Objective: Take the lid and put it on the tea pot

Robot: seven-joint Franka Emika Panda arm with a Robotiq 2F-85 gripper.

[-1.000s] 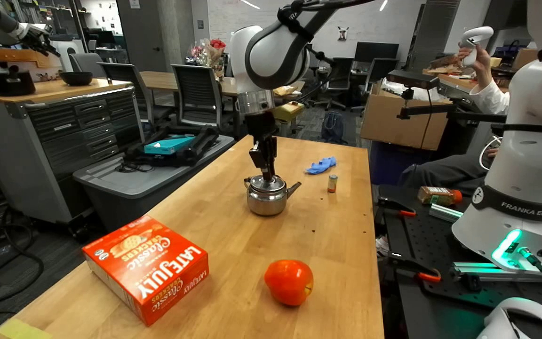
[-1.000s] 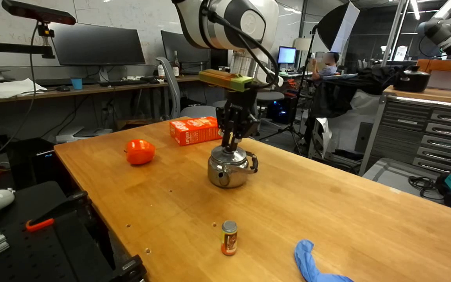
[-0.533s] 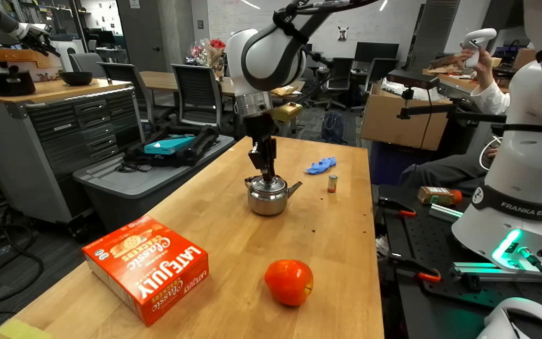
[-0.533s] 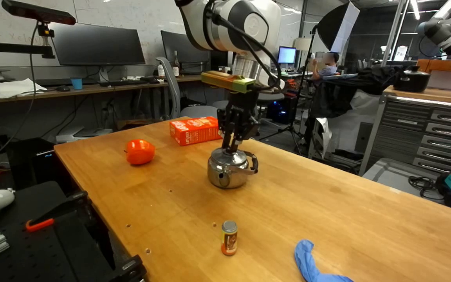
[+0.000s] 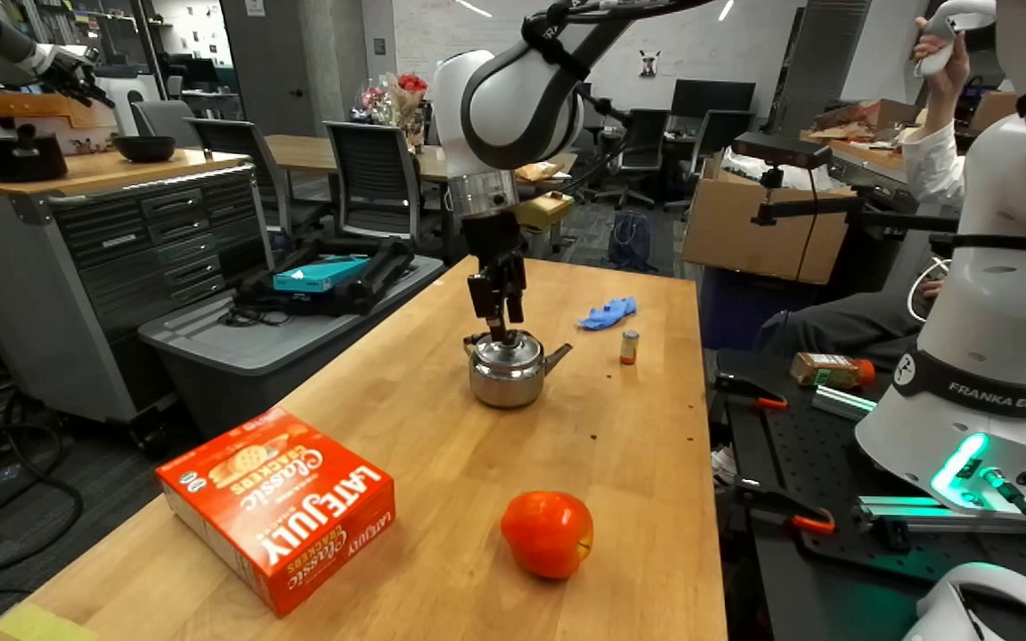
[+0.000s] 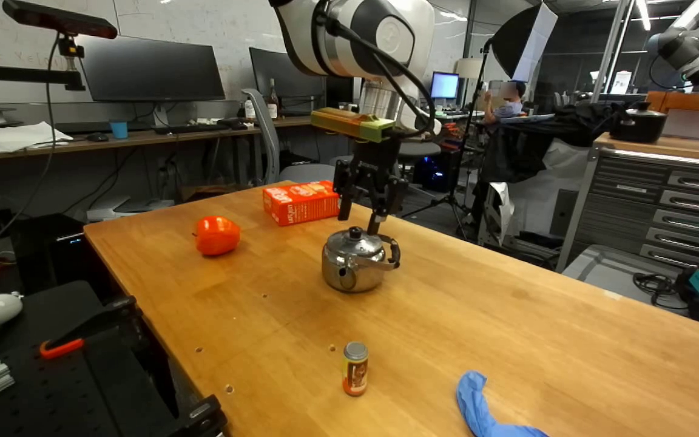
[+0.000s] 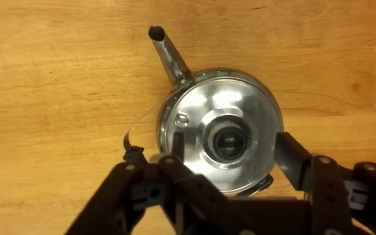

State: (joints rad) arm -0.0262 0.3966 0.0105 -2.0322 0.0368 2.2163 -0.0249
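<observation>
The shiny silver tea pot (image 5: 507,387) stands upright on the wooden table, spout and dark-gripped handle swung to its sides. On top of it the lid (image 6: 364,244) sits level over the mouth, its black knob (image 7: 229,142) at the centre. My gripper (image 7: 229,137) is directly above, open, with its two fingers standing apart on either side of the knob. Clear space shows between each finger and the knob in the wrist view. In an exterior view the gripper (image 6: 359,223) straddles the knob, one finger reaching down behind the lid's edge.
A red cracker box (image 5: 277,503) and an orange-red ball (image 5: 549,532) lie on the same table. Toward another side are a small jar (image 6: 355,369) and a blue glove (image 6: 489,416). The pot's spout (image 7: 171,60) sticks out sideways.
The fingers have spread apart and let go of the lid's knob, which now shows between them. The lid stays on the pot, and the arm has hardly moved.
</observation>
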